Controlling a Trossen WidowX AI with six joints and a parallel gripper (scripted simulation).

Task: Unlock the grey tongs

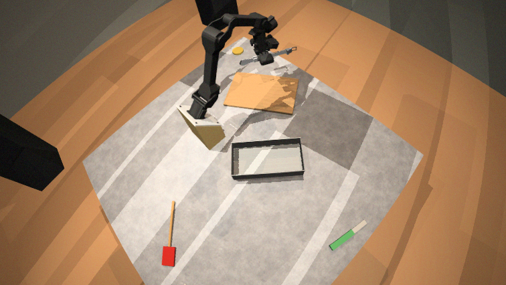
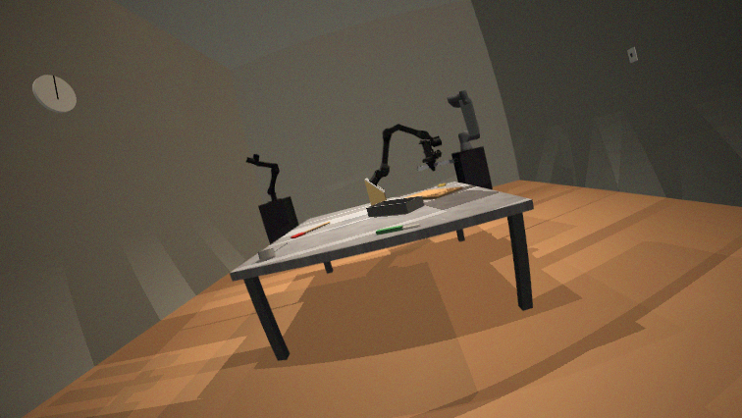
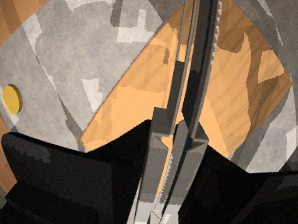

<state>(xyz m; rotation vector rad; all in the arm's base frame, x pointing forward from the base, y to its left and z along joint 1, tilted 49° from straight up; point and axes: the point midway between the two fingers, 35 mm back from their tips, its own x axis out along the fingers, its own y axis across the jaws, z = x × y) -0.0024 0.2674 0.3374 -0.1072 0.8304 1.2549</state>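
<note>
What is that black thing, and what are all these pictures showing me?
It's a robot arm. Its fingers are squeezing grey tongs up in the air.

One picture looks down from above. Another looks from across the room. The third looks from the robot's wrist, past the tongs.

On the table lie a wooden board, a roasting tin, a yellow disc, a red-ended tool with a wooden handle and a green-and-white stick. A small grey thing sits near one corner.
</note>
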